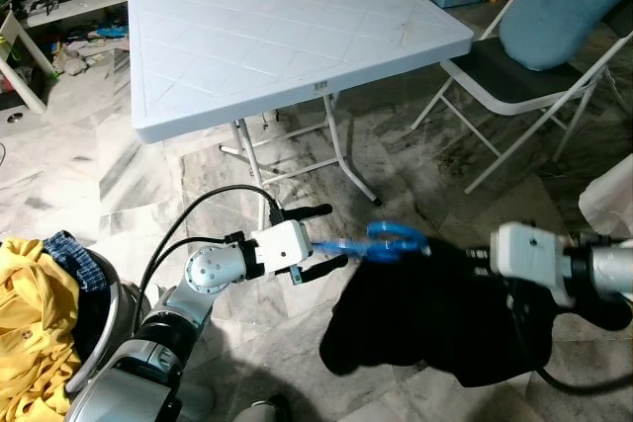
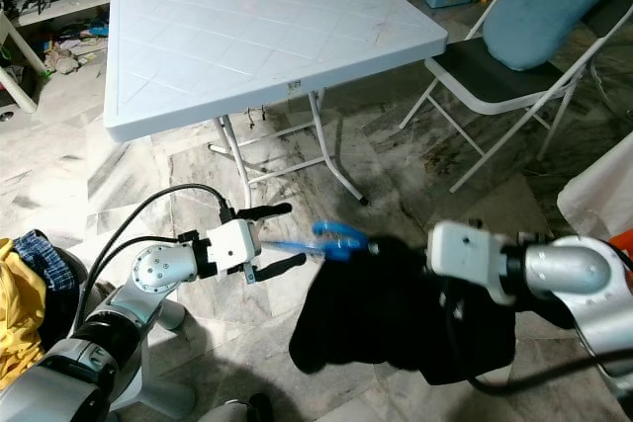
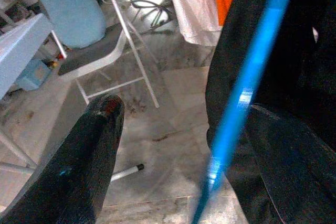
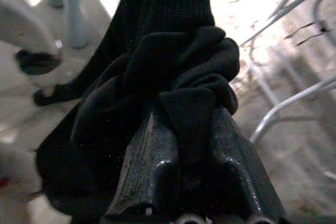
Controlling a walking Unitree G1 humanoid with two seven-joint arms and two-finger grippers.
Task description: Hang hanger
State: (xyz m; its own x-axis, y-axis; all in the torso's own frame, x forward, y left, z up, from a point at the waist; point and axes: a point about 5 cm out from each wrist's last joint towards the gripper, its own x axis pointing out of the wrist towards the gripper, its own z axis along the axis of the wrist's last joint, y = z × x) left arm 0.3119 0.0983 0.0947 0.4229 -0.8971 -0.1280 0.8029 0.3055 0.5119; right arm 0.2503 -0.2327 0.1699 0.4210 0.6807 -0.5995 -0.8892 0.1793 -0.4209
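Right gripper [image 4: 184, 129] pinching black garment [image 1: 425, 318] on blue hanger [image 1: 381, 241]; left gripper [image 1: 321, 239] spread around hanger tip: loose hold may let hanger slide free.

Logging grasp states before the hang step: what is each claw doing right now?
Left claw: open, blue hanger between its fingers, not clamped.
Right claw: shut on the black garment.

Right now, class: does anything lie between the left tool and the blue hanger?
No. The left tool is open around the blue hanger, whose far end sits in the black garment held by the right tool.
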